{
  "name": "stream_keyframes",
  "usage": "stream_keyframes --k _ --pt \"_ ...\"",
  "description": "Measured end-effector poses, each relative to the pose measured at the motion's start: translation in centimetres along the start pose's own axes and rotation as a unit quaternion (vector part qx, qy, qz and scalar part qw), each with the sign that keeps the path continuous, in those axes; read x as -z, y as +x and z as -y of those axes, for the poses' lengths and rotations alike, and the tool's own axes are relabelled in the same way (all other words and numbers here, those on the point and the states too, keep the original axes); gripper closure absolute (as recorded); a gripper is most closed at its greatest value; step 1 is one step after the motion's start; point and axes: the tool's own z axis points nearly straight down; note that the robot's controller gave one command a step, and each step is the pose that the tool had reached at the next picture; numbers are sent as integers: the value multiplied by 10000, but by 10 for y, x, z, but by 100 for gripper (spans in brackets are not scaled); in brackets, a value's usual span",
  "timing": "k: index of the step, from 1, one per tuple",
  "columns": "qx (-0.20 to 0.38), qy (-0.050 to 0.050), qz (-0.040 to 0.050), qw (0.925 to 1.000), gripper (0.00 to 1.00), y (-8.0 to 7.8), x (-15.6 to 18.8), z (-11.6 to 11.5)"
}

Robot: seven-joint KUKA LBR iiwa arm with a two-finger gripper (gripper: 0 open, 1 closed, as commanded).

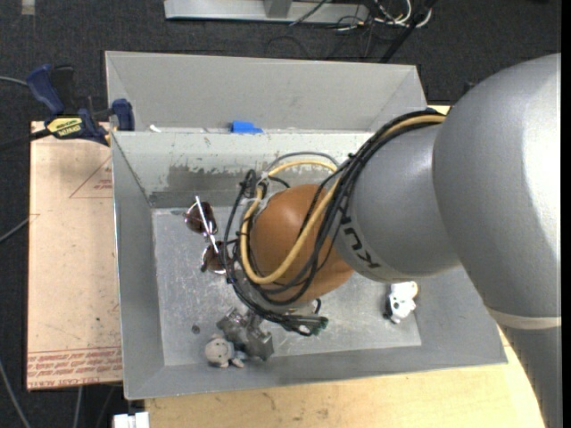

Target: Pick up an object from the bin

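Observation:
My gripper (pixel 249 334) is low over the bin floor near the front wall, left of the middle, below the arm's orange cover. A small round grey-beige thing (pixel 217 352) lies on the floor right beside it, on its left, close enough that I cannot tell whether they touch. A pair of glasses with reddish-brown lenses (pixel 202 218) lies further back on the left side of the floor, one lens behind the other.
A small white object (pixel 401 301) sits on the floor at the right, by the arm. Something blue (pixel 246 127) shows at the top of the back wall. The arm, with its orange cover and cables, hides the floor's middle.

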Motion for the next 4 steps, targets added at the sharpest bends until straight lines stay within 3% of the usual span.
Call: stream_keyframes --k 4 --pt "-3 -6 -17 10000 100 1 26 -1"
